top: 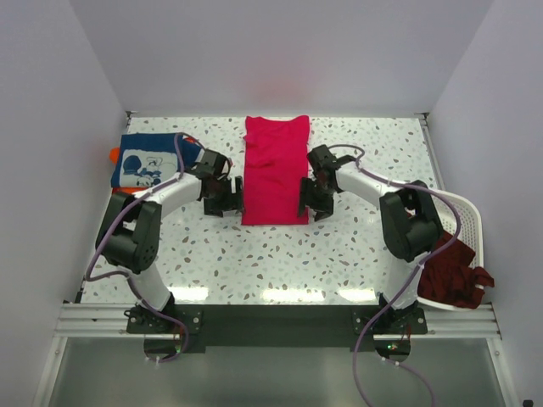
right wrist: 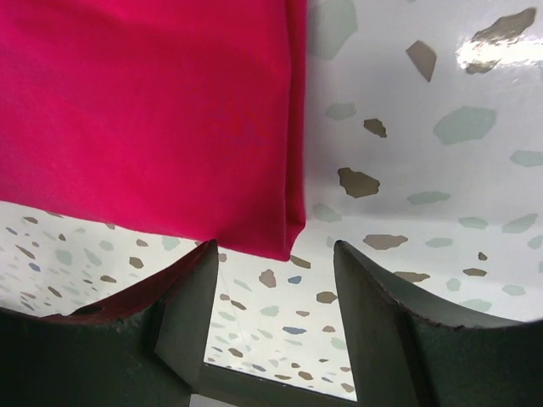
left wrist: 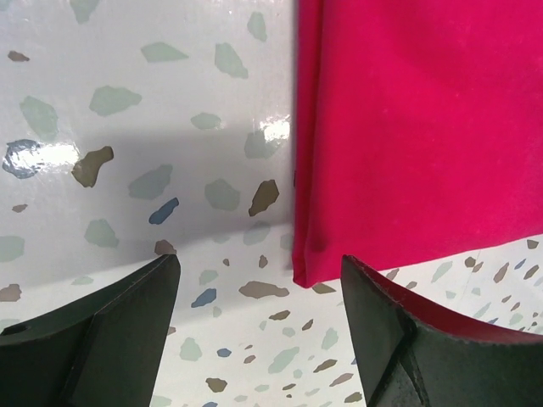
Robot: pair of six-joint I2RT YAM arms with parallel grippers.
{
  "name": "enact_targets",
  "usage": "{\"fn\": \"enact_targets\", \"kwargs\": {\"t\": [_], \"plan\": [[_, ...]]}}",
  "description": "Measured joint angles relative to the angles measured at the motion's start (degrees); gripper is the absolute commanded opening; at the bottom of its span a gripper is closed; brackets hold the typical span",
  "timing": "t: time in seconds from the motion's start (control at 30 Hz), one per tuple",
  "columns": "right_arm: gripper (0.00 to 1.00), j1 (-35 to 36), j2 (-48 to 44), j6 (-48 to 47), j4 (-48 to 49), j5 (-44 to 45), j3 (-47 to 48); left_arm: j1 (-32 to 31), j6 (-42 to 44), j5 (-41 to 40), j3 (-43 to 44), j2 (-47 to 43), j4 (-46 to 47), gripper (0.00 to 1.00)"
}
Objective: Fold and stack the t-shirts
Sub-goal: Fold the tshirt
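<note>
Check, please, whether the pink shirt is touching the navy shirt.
Apart. The top view shows a strip of table between the pink shirt and the navy shirt.

A bright crimson-pink t-shirt is lying plain and unprinted on the desk, whose glossy white top is showing terrazzo flecks of grey-green, brown and blue. Left of the pink shirt, a navy t-shirt is displaying a white print, and farther left a sliver of orange cloth is peeking out. Right of the pink shirt, dark maroon shirts are spilling from a white basket. The left gripper and right gripper, flanking the pink shirt, are showing matte black.
</note>
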Motion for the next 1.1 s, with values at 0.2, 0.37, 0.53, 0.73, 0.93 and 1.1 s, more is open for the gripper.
{"fn": "enact_targets", "kwargs": {"t": [0.2, 0.37, 0.53, 0.73, 0.93, 1.1], "plan": [[0.52, 1.0, 0.0, 1.0, 1.4, 0.9, -1.3, 0.0, 0.0, 0.4, -1.9, -0.6, 1.2, 0.82], [0.5, 1.0, 0.0, 1.4, 1.7, 2.6, -1.5, 0.0, 0.0, 0.5, -2.4, -1.0, 1.9, 0.82], [0.49, 1.2, 0.0, 1.6, 1.8, 3.8, -3.3, 0.0, 0.0, 0.6, -3.6, -1.8, 2.6, 0.82], [0.48, 2.7, 0.1, 1.9, 1.7, 4.8, -4.2, 0.0, 0.0, 1.2, -3.8, -1.9, 3.1, 0.82], [0.4, 3.8, 1.1, 1.9, 1.3, 5.3, -3.8, 0.0, 0.0, 1.2, -4.7, -1.9, 3.3, 0.75], [0.32, 4.0, 1.3, 1.9, 1.0, 5.9, -3.6, -0.4, 0.0, 1.1, -4.9, -1.9, 3.2, 0.69]]}}
